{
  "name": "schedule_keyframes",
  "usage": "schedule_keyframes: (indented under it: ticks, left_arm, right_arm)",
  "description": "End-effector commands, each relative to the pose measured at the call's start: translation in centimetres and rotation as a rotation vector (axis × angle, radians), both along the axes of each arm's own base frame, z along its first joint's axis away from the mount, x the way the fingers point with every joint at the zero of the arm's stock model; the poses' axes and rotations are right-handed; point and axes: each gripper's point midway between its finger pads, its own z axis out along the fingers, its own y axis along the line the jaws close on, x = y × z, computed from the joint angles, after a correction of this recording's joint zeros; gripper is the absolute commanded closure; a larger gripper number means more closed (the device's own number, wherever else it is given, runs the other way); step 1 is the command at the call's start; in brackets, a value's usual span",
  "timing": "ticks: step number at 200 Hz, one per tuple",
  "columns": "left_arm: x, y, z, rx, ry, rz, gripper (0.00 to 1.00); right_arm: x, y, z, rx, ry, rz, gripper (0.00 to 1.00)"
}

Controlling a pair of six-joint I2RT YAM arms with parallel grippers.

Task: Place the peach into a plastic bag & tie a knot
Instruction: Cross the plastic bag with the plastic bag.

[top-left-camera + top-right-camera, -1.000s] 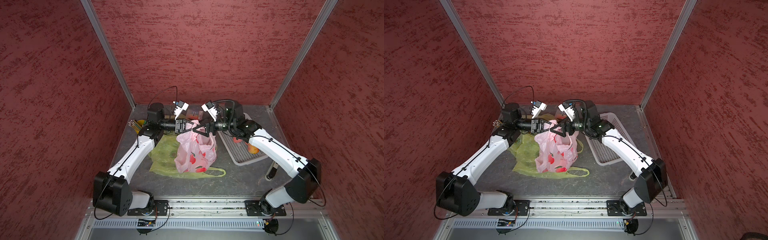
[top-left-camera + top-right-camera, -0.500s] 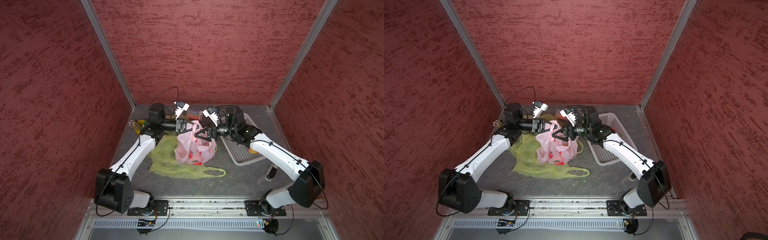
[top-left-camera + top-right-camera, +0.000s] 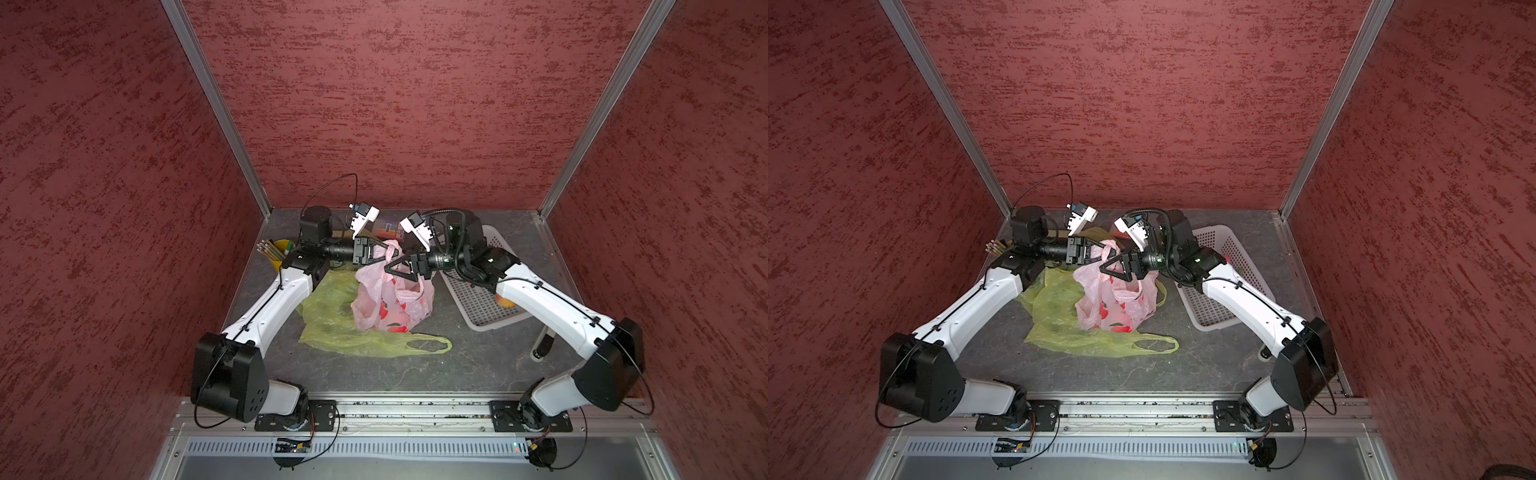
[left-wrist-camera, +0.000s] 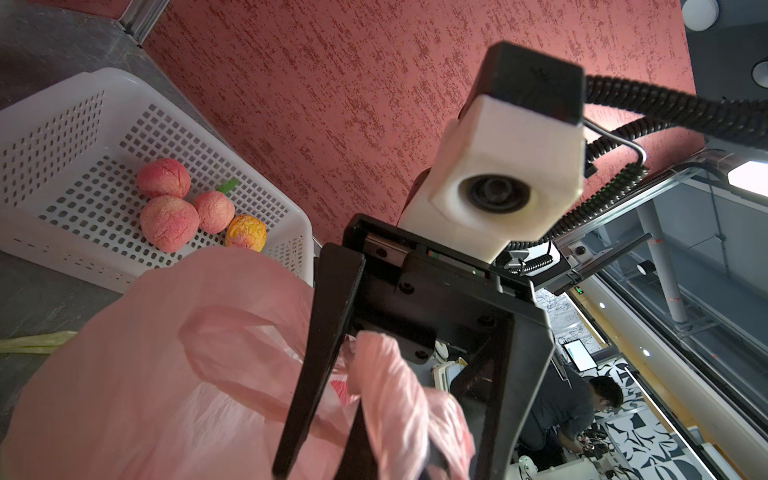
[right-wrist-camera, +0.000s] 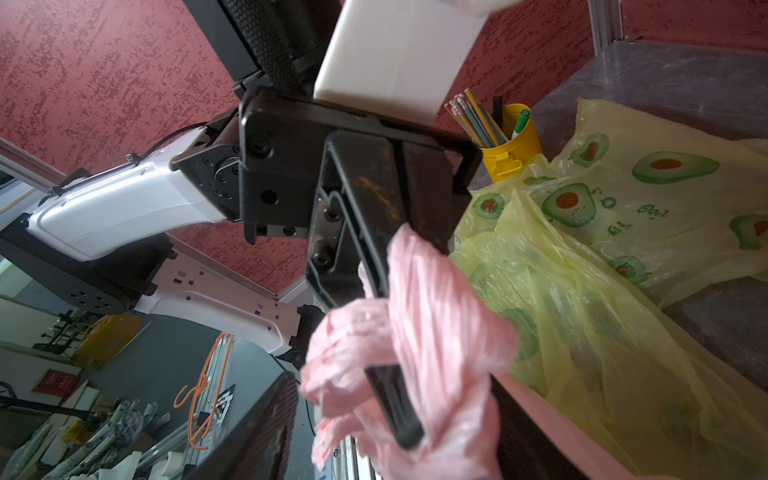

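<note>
The worktop (image 3: 478, 365) carries a yellow bag (image 3: 332, 316) spread flat. On its right part stands the pink bag (image 3: 390, 303), base down and top gathered up between the two arms, so its long axis runs from the worktop up and back toward the rear wall, mouth uppermost. That pose looks deliberate: lifting the top stretches the plastic and frees the handles for knotting while the weight rests below. A white basket (image 3: 473, 299) sits near the bag on the robot's right, apparently as the fruit supply. The left end effector (image 3: 385, 250) has its jaws pressed together on a twisted handle (image 5: 432, 299) of the pink bag, anchoring it taut. The right end effector (image 3: 390, 269), facing it at close range, has its jaws spread, with pink plastic running between them and draped over one finger; it seems hooked in rather than pinching. The handle is roped into a cord lying roughly along the line between the two arms. Peaches (image 4: 168, 222) lie in the basket, round and with no long axis to speak of. Whether one is inside the pink bag cannot be told, since the red patches low in it may be print. A pencil cup (image 5: 511, 141) stands at the far left.
</note>
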Motion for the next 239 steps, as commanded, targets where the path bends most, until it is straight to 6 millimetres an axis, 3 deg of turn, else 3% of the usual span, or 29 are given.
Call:
schedule_keyframes:
  ticks: [1,41,64,78,94,101,106,137,199,239]
  left_arm:
    - [0.6,-0.2,-0.1,-0.005,0.005,0.011,1.0]
    - [0.5,-0.2,0.1,-0.005,0.012,0.012,1.0]
    - [0.6,-0.2,0.0,-0.003,0.019,0.015,1.0]
    - [0.7,0.0,0.0,-0.004,0.026,0.022,0.9]
    - [1.0,0.3,0.1,-0.008,0.034,0.037,0.66]
    - [1.2,0.6,0.2,-0.007,0.036,0.051,0.51]
    - [1.3,0.8,0.2,-0.007,0.039,0.062,0.46]
    - [1.8,2.6,0.1,-0.009,0.047,0.127,0.34]
    - [-0.4,3.1,-0.2,0.026,-0.062,0.17,0.3]
    - [-1.5,1.2,-1.4,0.093,-0.118,0.157,0.29]
  right_arm:
    - [0.2,0.3,0.8,-0.005,-0.037,-0.014,0.33]
    - [1.0,0.9,-0.3,-0.053,-0.028,-0.035,0.5]
    - [1.5,1.1,-0.5,-0.058,-0.029,-0.049,0.72]
    - [1.7,1.1,-0.6,-0.061,-0.036,-0.062,0.89]
    - [1.8,0.9,-0.5,-0.062,-0.046,-0.071,0.99]
    - [1.8,0.8,-0.4,-0.062,-0.054,-0.078,1.0]
    - [1.8,0.8,-0.3,-0.062,-0.058,-0.079,1.0]
    - [1.7,0.0,0.4,-0.045,-0.074,-0.092,1.0]
    - [2.4,-1.3,2.4,0.055,-0.052,-0.103,1.0]
    - [2.2,-1.1,4.0,0.137,-0.033,-0.078,1.0]
